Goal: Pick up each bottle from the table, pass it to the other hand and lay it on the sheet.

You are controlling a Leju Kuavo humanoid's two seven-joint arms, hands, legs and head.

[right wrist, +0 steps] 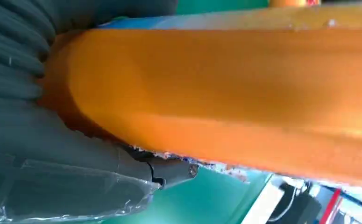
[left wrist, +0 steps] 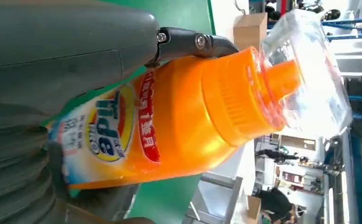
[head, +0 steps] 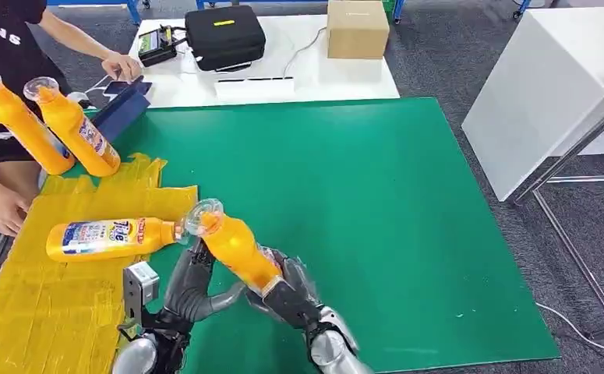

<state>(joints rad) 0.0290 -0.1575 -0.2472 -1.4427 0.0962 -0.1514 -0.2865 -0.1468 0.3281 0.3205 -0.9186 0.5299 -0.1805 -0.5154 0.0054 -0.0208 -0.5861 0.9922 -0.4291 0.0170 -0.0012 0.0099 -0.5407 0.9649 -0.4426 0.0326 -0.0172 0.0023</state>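
Both hands are meeting on one orange bottle (head: 236, 251) above the green mat (head: 376, 218), just beside the edge of the yellow sheet (head: 41, 296). The right hand (head: 292, 294) is gripping the bottle's lower body, its fingers wrapping round the base end. The left hand (head: 192, 282) is coming up along the other flank, its dark fingers (head: 196, 261) lying against the bottle below the shoulder and its thumb reaching under toward the right hand's fingers. The bottle is tilting, its clear cap (head: 203, 215) pointing away from both palms and toward the sheet.

This looks like the handover itself. To do it well, the left hand needs to be closing fully round the waist, clear of the right fingers, before the right hand is letting go; releasing early would be letting the heavy base swing down. The cap end is sitting just beside the cap of a bottle already lying on the sheet (head: 111, 238), so the transfer is best kept steady, not drifting that way.

The left wrist view shows a fingertip (left wrist: 202, 43) touching the shoulder near the orange collar, but the palm side is hidden behind the bottle, so I cannot tell whether the left grip is yet firm; it is probably only partly closed. In the right wrist view the bottle's body is blocking the finger pads. Two more bottles (head: 53, 125) are standing at the far end of the sheet, beside a person's hand (head: 6, 209).
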